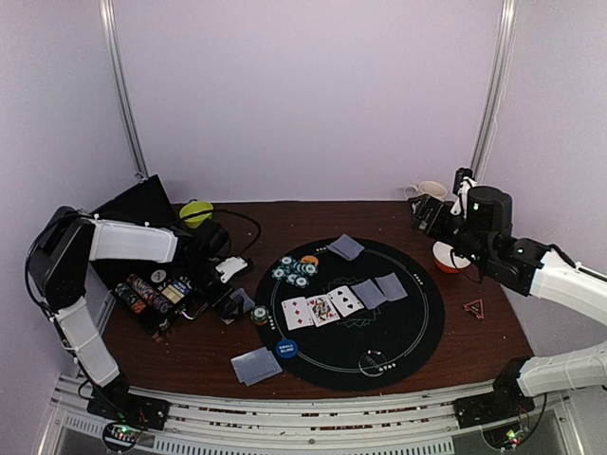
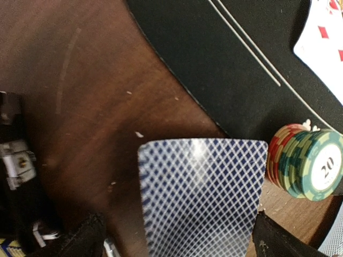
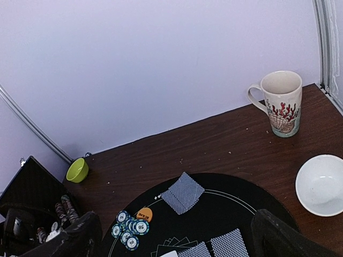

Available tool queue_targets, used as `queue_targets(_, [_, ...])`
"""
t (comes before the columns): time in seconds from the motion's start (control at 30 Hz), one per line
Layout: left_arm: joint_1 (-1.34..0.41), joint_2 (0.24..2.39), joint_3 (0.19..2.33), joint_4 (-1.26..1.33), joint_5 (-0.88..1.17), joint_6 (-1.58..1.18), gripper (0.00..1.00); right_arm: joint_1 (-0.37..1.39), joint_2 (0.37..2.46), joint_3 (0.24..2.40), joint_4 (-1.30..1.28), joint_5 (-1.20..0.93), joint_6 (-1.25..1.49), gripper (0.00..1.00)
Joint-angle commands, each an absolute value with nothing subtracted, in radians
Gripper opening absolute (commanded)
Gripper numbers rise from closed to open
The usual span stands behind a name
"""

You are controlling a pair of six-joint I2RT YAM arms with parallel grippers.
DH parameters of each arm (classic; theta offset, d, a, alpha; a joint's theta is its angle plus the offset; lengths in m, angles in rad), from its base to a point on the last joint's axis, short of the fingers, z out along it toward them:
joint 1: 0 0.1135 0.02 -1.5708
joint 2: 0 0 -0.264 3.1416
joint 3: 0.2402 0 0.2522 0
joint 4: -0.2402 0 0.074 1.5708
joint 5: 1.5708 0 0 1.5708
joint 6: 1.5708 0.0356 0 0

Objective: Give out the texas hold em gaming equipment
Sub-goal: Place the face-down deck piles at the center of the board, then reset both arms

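Observation:
A face-down playing card (image 2: 202, 193) with a blue lattice back lies on the brown table between the fingers (image 2: 80, 241) of my left gripper (image 2: 179, 238), which stands open just off the mat's left edge (image 1: 232, 305). A stack of green and red chips (image 2: 308, 163) stands to its right. On the black mat (image 1: 408, 332) lie three face-up cards (image 1: 322, 308), two face-down ones (image 1: 379, 290), a face-down pair (image 3: 183, 193), teal chips (image 3: 128, 229) and an orange button (image 3: 144, 214). My right gripper (image 3: 179, 241) hangs open and empty, raised at the back right (image 1: 427, 216).
An open black case (image 1: 156, 294) with rows of chips sits left of the mat. More face-down cards (image 1: 256, 366) and a blue button (image 1: 286, 349) lie near the front. A green bowl (image 3: 77, 170), a patterned mug (image 3: 283, 101) and a white bowl (image 3: 320, 184) stand at the back.

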State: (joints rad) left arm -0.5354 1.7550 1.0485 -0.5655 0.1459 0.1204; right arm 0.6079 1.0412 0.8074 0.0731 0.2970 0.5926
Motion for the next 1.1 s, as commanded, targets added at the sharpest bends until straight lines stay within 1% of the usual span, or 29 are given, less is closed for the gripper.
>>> queue_targets(0.0, [-0.527,1.679,1.133,-0.613,0.089,0.12,0.98,0.588,1.082,0.892,0.037,0.229,0.52,1.0])
queue_targets(0.17, [-0.526,1.566,1.201,-0.621,0.097,0.134,0.98,0.54,1.116,0.935,0.023,0.159,0.499,1.0])
queue_targets(0.27, [-0.522,1.497,1.223,-0.589,0.081,0.15,0.98,0.476,1.129,0.955,0.024,0.088,0.493,1.0])
queue_targets(0.4, [-0.518,1.462,1.253,-0.622,0.084,0.193,0.98,0.408,1.124,0.966,0.035,0.02,0.496,1.0])
queue_targets(0.6, [-0.491,1.413,1.214,-0.601,0.106,0.222,0.98,0.264,1.101,0.939,0.085,-0.128,0.55,1.0])
queue_targets(0.7, [-0.472,1.398,1.199,-0.586,0.087,0.188,0.98,0.21,1.108,0.937,0.097,-0.228,0.525,1.0])
queue_targets(0.77, [-0.434,1.342,1.158,-0.502,0.087,0.142,0.98,0.16,1.111,0.925,0.121,-0.284,0.501,1.0])
queue_targets(0.87, [-0.331,1.181,0.989,-0.227,0.068,0.042,0.98,0.069,1.092,0.855,0.217,-0.295,0.509,1.0])
queue_targets(0.93, [-0.263,1.076,0.811,0.052,-0.002,-0.033,0.98,0.025,1.073,0.768,0.295,-0.242,0.469,1.0])
queue_targets(1.0, [-0.248,1.009,0.674,0.24,-0.135,-0.044,0.99,0.02,1.057,0.7,0.336,-0.127,0.389,1.0])
queue_targets(1.07, [-0.243,0.987,0.572,0.379,-0.262,-0.05,0.99,0.018,1.039,0.619,0.403,-0.033,0.327,1.0])
